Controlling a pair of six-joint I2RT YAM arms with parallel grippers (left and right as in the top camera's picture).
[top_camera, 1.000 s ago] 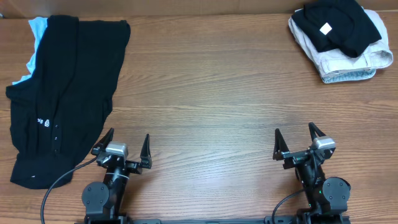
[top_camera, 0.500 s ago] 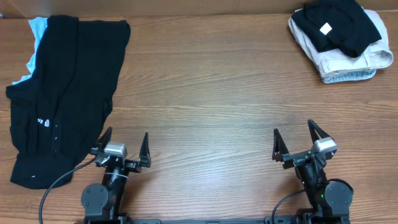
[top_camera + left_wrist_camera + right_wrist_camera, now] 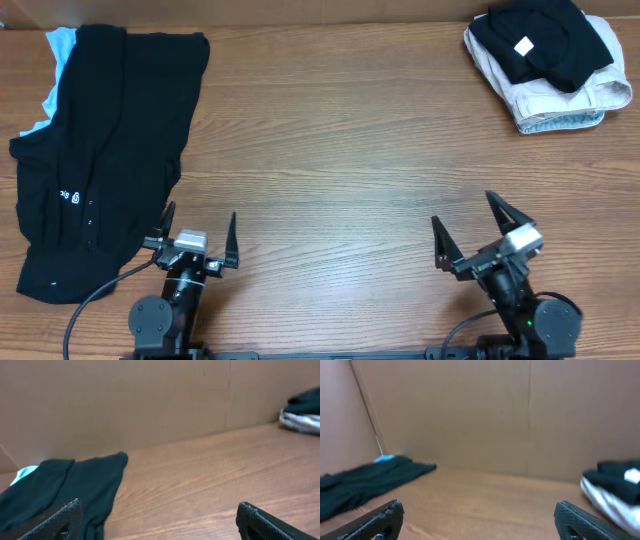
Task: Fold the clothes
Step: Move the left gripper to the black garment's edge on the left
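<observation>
The black shirt lies at the left edge of the table, over the light-blue tee. The left gripper and the right gripper stand wide, empty

You've got a wood-grain table here, boxed in by plain brown cardboard walls, lighting pretty soft and even.

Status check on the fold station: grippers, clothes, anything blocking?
Left gripper, right gripper open, empty. Black shirt spread unfolded at left, light-blue tee peeking beneath. Folded pile far right corner; nothing blocking.
</observation>
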